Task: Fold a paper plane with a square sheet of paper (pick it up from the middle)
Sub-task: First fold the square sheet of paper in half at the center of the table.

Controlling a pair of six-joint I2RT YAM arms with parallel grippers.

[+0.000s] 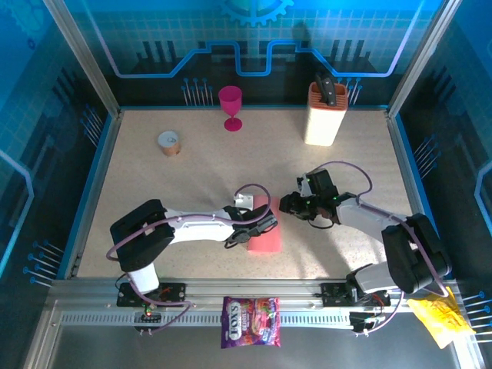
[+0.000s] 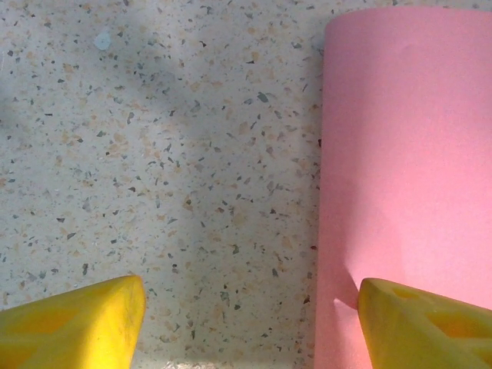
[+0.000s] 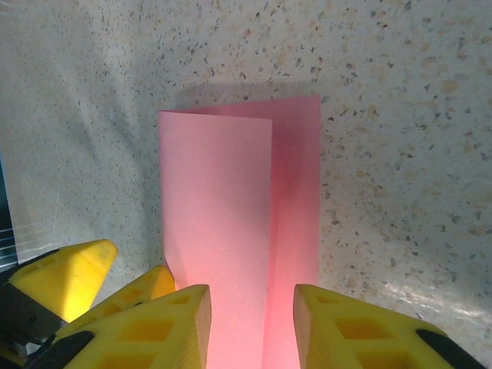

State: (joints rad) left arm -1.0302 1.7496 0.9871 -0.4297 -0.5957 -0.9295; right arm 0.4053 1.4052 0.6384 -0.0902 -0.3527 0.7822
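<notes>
Left hand [image 1: 260, 224] is open. In its wrist view one finger [image 2: 419, 327] is over the paper's edge and the other is over bare counter [image 1: 192, 169]; can't tell if the finger over the paper is pressing on it. The square sheet of paper [image 1: 267, 241] lies mid-counter between the two hands, partly under the left one. It's doubled over lengthways, but the top flap [image 3: 219, 200] stops short of the lower layer's far edge, leaving a strip of the lower layer exposed. The flap looks bowed, not creased flat. Right hand [image 3: 251, 301] is just right of the sheet in the top view, half shut, straddling the near end of the flap with a gap showing between the fingers; no firm pinch visible. My read is that the step is the centre fold, early in the task. To do it well, use the left hand as the anchor, flat on the lower layer near the fold line, so the sheet can't skate on the smooth counter. The right hand should pinch the top flap only, not both layers. Then pull the flap across until the long edges match, and flatten from the middle outward. Risks are a skewed crease or dragging the whole sheet. Thin paper, so go slow with light force.
</notes>
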